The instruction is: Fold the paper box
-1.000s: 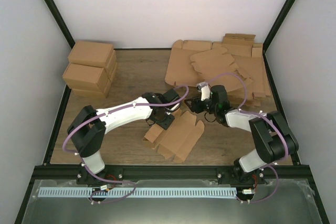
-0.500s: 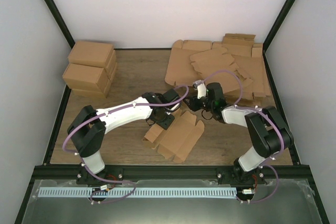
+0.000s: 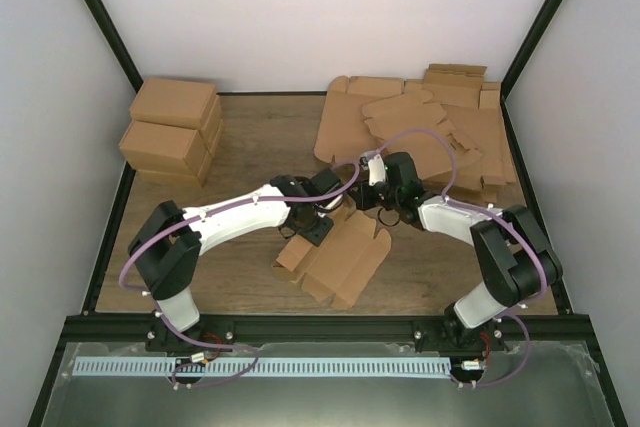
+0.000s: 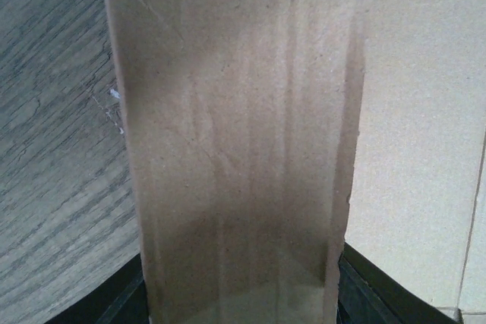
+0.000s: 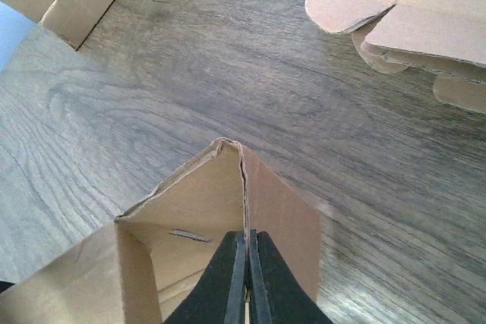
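White walls and black corner posts around a wood-grain table [image 3: 250, 147]. Near the middle of it lies the paper box [image 3: 345, 257], half folded: one broad panel flat on the wood, side walls and notched flaps partly raised.

Reaching in at the box's rear left end, the left gripper [image 3: 318, 232]. Seen from its wrist camera, a tall cardboard flap [image 4: 243, 149] filling the middle of the view, with dark fingers [image 4: 114, 305] showing only at the bottom corners on either side of it. Cannot tell from that whether the fingers press on the flap or merely flank it. More of the box's pale panel to the right of the flap, bare wood to the left.

Reaching in at the box's rear right corner, the right gripper [image 3: 372, 202]. From its wrist camera, fingers pinched tight together [image 5: 247, 237] on the thin upper edge of a raised wall of the box [image 5: 190, 210] (the wall rising to a peak just beyond the fingertips, with a small slot visible on the inner face).

Well behind the box and to its left, a stack of closed cartons [image 3: 172, 132], against the table's rear left corner. Behind the box and to its right, a loose pile of flat cardboard blanks [image 3: 420, 132], overlapping, clear of the box.
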`<action>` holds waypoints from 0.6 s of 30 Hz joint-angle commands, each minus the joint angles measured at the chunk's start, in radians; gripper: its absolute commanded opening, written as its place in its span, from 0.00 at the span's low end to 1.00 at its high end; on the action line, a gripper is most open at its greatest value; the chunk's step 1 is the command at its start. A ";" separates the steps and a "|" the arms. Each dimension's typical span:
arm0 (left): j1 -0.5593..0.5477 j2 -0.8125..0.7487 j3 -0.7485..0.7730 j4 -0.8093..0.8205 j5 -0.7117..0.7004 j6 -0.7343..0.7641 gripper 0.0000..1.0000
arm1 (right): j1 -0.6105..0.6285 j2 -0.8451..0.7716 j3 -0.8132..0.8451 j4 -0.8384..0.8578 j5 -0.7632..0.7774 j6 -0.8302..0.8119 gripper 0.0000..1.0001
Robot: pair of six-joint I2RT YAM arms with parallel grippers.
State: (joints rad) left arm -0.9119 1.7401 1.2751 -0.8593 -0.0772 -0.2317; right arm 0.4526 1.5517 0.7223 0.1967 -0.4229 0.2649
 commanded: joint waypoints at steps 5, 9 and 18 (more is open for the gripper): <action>0.009 0.004 0.030 0.007 0.005 -0.013 0.52 | 0.058 -0.070 0.073 -0.188 0.056 0.136 0.01; 0.010 0.006 0.030 0.006 0.005 -0.016 0.52 | 0.077 -0.093 0.063 -0.240 0.108 0.200 0.01; 0.009 0.010 0.028 0.009 0.001 -0.023 0.52 | 0.126 -0.155 0.038 -0.269 0.144 0.354 0.01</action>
State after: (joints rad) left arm -0.9031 1.7401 1.2758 -0.8761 -0.0776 -0.2573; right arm 0.5354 1.4387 0.7574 -0.0483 -0.2794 0.5266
